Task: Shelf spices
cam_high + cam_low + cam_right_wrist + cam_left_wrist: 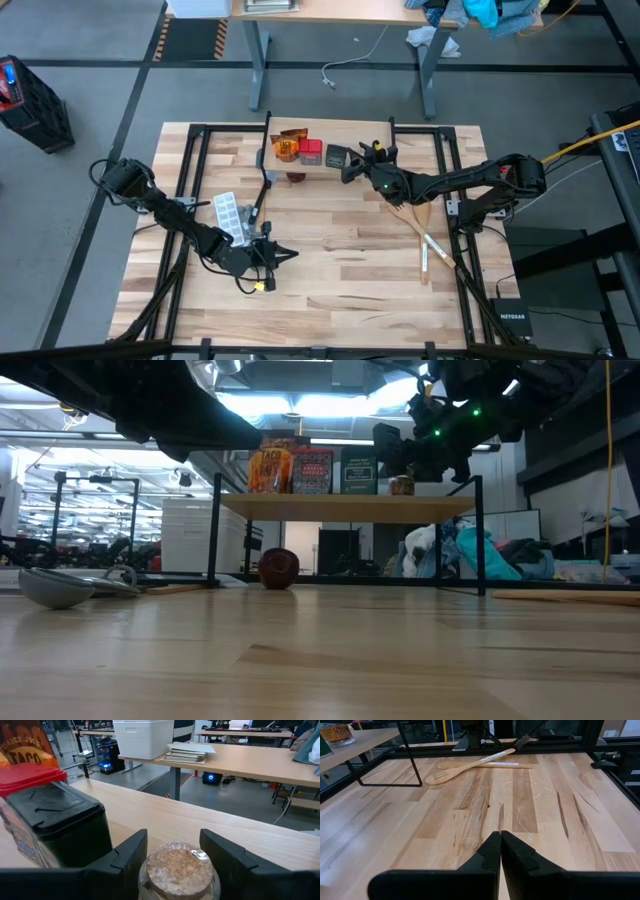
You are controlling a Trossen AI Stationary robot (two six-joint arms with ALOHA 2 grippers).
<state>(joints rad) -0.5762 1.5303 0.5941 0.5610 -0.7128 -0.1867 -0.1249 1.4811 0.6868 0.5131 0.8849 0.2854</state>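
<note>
The shelf (330, 170) (350, 507) stands at the table's far middle on thin black legs. On its plank sit orange crinkly packets (288, 146) (270, 468), a red box (311, 152) (313, 470) and a dark grey box (335, 156) (60, 820) in a row. To their right is the tiny round jar (179, 870) (402, 485) with a cork-like lid. My right gripper (352, 166) (174, 851) is at the jar, over the shelf's right part. My left gripper (287, 255) (500, 842) is shut and hovers low over the table's near middle. My right gripper has the jar between its two fingers (125, 857), one on each side of the jar's body just below the lid (179, 862). The fingers reach in roughly level from the table's right, along the shelf. The jar stands upright with its base on the plank (402, 494).
A white blister tray (230, 215) lies left of the middle. A pale wooden fork-like utensil (412, 222) (470, 767) and a second wooden utensil lie on the right. A dark red round thing (278, 567) (297, 178) sits under the shelf. Black rails (195, 150) border the table.
</note>
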